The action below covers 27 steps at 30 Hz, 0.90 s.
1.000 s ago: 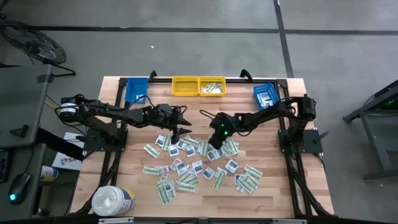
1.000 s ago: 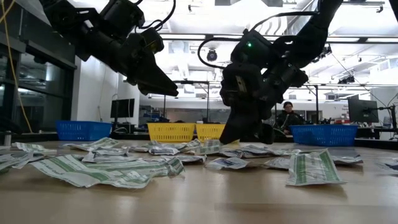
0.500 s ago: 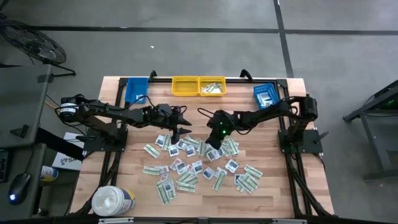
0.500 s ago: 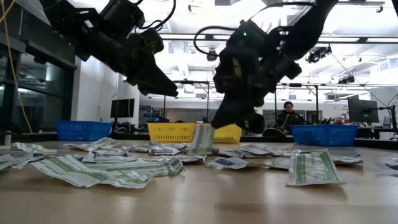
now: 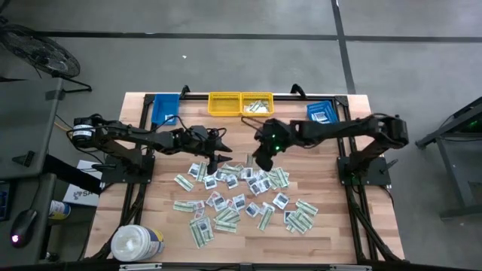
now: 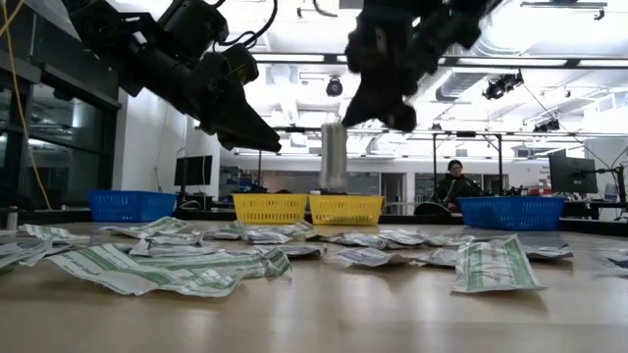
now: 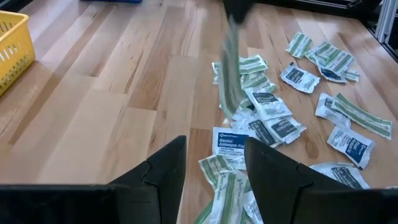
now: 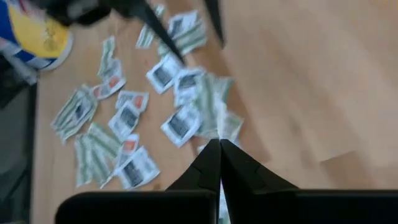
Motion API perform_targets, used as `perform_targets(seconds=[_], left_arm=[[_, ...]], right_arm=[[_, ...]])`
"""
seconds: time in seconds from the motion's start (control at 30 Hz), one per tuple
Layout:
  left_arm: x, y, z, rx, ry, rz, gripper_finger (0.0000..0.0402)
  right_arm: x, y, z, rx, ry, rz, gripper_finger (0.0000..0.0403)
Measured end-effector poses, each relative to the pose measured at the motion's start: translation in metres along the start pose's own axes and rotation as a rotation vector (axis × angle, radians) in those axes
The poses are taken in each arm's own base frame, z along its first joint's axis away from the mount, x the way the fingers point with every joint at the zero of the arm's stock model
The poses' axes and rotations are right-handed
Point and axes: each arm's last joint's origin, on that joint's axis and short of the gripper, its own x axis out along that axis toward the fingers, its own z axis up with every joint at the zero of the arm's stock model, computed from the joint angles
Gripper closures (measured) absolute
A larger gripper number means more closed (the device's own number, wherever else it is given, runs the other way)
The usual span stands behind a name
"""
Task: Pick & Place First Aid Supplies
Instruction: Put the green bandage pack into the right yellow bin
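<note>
Many small paper packets (image 5: pixel 239 197) lie scattered flat on the wooden table: long pale green-white strips and squarish white ones. My right gripper (image 5: pixel 259 161) is raised above the far side of this pile, shut on one long green-white strip (image 6: pixel 334 155), which also shows in the left wrist view (image 7: pixel 229 68). My left gripper (image 5: pixel 219 159) hangs open over the pile's far left corner, just left of the strip, holding nothing (image 7: pixel 214 163). My right gripper pinches the strip's upper end (image 6: pixel 335 126) between its two shut fingertips (image 8: pixel 219 154). The fingers slant down from the table's right side. The strip hangs upright below them, its lower end (image 6: pixel 334 184) clear of the table and the other packets.
Two yellow bins (image 5: pixel 224 104) (image 5: pixel 257 105) stand at the far edge, with a blue bin (image 5: pixel 166 108) to their left and another (image 5: pixel 322 113) to their right. A big white round tub (image 5: pixel 136 242) sits at the near left corner. Bare wood (image 5: pixel 331 181) lies right of the pile.
My right gripper has risen from the pile, shut on the long strip, and has rolled as it went up. The strip has been lifted off the other packets and now hangs upright, clear of the table. The left gripper kept still.
</note>
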Motion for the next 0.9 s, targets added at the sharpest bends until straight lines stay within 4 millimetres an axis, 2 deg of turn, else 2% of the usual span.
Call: perform_targets(seconds=[0.13, 0.23, 0.43, 0.6, 0.73, 0.9], left_arm=[[0.0, 0.0, 0.0, 0.0, -0.001, 0.0, 0.0239], [0.0, 0.0, 0.0, 0.0, -0.001, 0.0, 0.0239], [0.0, 0.0, 0.0, -0.007, -0.002, 0.0, 0.0239], [0.0, 0.0, 0.0, -0.007, -0.002, 0.0, 0.0239], [0.0, 0.0, 0.0, -0.007, -0.002, 0.0, 0.0239], [0.0, 0.0, 0.0, -0.007, -0.002, 0.0, 0.0239]], right_arm=[[-0.026, 0.003, 0.017, -0.043, -0.064, -0.078, 0.0403], [-0.038, 0.0, 0.026, -0.077, -0.099, -0.137, 0.0403], [-0.05, -0.017, 0.043, -0.169, -0.186, -0.304, 0.0403], [-0.058, -0.038, 0.052, -0.23, -0.236, -0.535, 0.0403], [-0.057, -0.058, 0.059, -0.247, -0.288, -0.633, 0.0403], [-0.036, -0.089, 0.063, -0.23, -0.353, -0.662, 0.0403]])
